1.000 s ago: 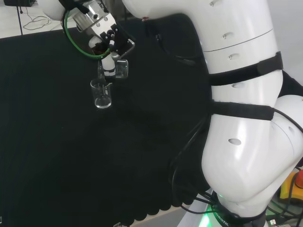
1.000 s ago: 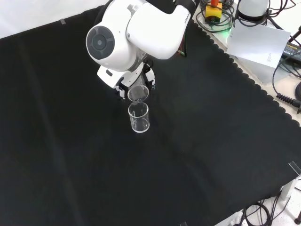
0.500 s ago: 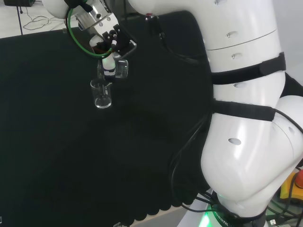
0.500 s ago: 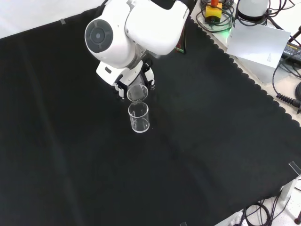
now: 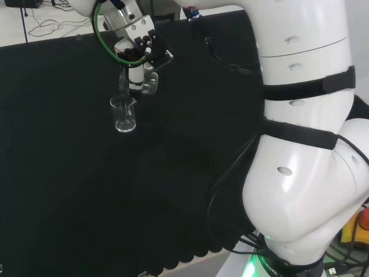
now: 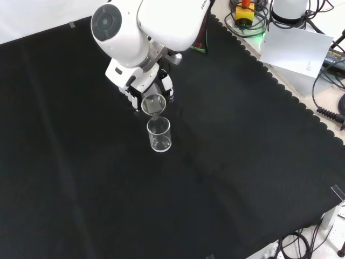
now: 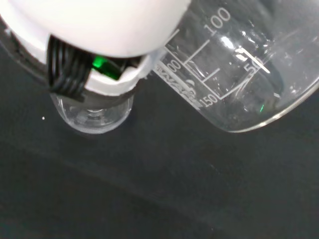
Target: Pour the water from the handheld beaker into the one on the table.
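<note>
The black-clothed surface (image 6: pixel 242 151) carries one clear beaker on the table (image 6: pixel 159 135), upright. Just above and beside its rim, the hand (image 5: pixel 137 60) has its fingers curled round the handheld beaker (image 6: pixel 152 103), tipped toward it; whether water is running is hard to tell. Both look like thin, smooth glass: light, slippery, breakable, best held around the wall, below the lip.

In the front view, held beaker (image 6: pixel 153 103) just above standing beaker (image 6: pixel 159 134).
</note>
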Controlling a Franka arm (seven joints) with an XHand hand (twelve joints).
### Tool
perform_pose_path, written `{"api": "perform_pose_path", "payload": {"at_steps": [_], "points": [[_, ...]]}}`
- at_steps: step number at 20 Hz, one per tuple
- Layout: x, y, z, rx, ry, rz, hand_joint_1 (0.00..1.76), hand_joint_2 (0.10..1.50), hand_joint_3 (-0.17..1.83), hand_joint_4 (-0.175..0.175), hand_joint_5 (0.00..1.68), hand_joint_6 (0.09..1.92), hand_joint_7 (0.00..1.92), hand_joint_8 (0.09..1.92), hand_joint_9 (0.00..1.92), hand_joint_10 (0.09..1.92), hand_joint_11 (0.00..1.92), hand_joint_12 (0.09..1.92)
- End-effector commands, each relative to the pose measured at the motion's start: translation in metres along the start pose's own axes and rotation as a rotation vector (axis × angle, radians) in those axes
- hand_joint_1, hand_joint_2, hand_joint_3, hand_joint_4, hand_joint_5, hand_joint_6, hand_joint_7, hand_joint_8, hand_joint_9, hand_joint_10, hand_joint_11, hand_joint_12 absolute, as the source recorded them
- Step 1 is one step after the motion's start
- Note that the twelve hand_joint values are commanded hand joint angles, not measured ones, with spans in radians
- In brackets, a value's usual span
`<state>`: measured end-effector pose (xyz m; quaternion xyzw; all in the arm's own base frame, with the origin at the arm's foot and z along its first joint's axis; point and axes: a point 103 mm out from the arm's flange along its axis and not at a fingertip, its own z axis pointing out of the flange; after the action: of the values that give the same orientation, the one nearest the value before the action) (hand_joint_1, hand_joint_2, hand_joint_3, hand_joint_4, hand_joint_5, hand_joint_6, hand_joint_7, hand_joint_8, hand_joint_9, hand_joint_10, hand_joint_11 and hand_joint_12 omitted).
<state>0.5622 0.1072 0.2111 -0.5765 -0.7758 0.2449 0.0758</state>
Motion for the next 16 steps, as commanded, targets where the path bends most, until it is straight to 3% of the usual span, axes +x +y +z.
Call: {"api": "perform_pose_path", "payload": {"at_steps": [1, 5, 16], "points": [[-0.014, 0.001, 0.003, -0.070, 0.097, -0.031, 1.14, 0.64, 0.78, 0.045, 1.18, 0.89, 1.41, 0.84, 1.28, 0.72, 1.15, 0.87], [-0.029, 0.002, 0.010, -0.108, 0.185, -0.042, 1.14, 0.64, 0.78, 0.045, 1.18, 0.89, 1.41, 0.84, 1.27, 0.72, 1.15, 0.87], [-0.061, 0.004, 0.035, -0.252, 0.373, -0.159, 1.14, 0.64, 0.77, 0.054, 1.18, 0.90, 1.41, 0.84, 1.26, 0.73, 1.11, 0.89]]}}
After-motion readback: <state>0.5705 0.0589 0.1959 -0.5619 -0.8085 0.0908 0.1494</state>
